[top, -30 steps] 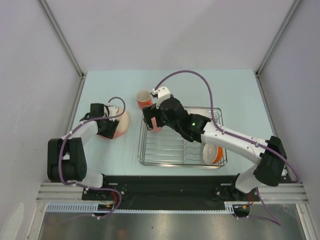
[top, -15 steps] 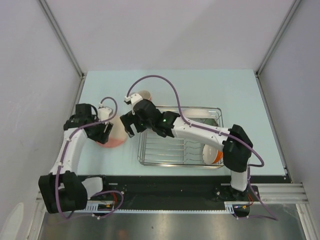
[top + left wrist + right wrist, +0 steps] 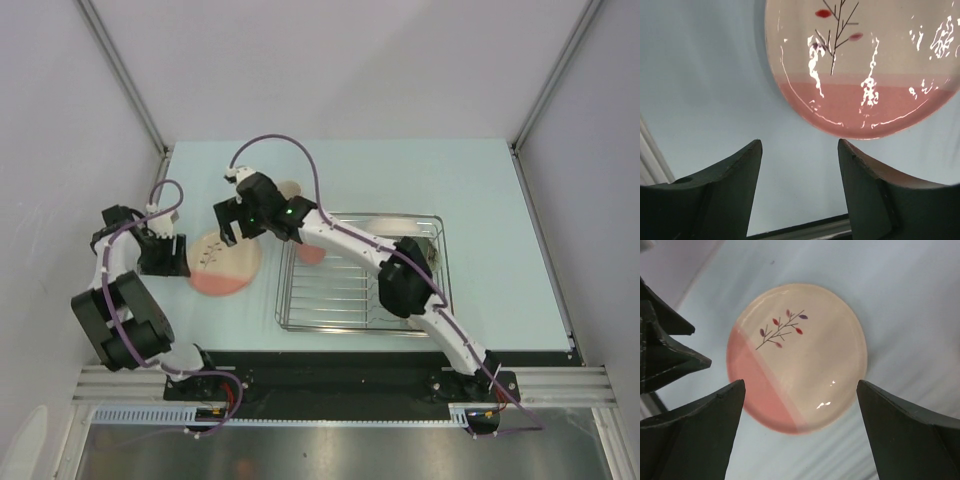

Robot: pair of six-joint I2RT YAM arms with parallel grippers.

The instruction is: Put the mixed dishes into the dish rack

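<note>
A pale blue-green desk (image 3: 400, 170) is seen from above, walled by grey panels. In its middle a rectangular chrome wire dish rack (image 3: 340, 295) with raised sides is set. A small pink cup (image 3: 312, 254) is seen inside it, at the far left corner. The middle and right of the rack are partly hidden by the white and black right arm, which is stretched across it to the left.

To the left of the rack, and apart from it, a round cream and pink plate (image 3: 223, 263) with a thin leaf-twig motif is laid flat on the desk, outside the rack.

The right tool (image 3: 801, 385) is held over the far side of this plate. Its two dark fingers are spread wide apart, and the plate (image 3: 797, 355) is framed between them in its wrist view. The plate is not touched.

The left tool (image 3: 799, 145) is placed at the plate's left edge, pointed towards it. Its fingers (image 3: 740, 190) are set apart with nothing clamped. The pink rim of the plate (image 3: 865, 65) is seen just beyond the fingertips, not between them.
</note>
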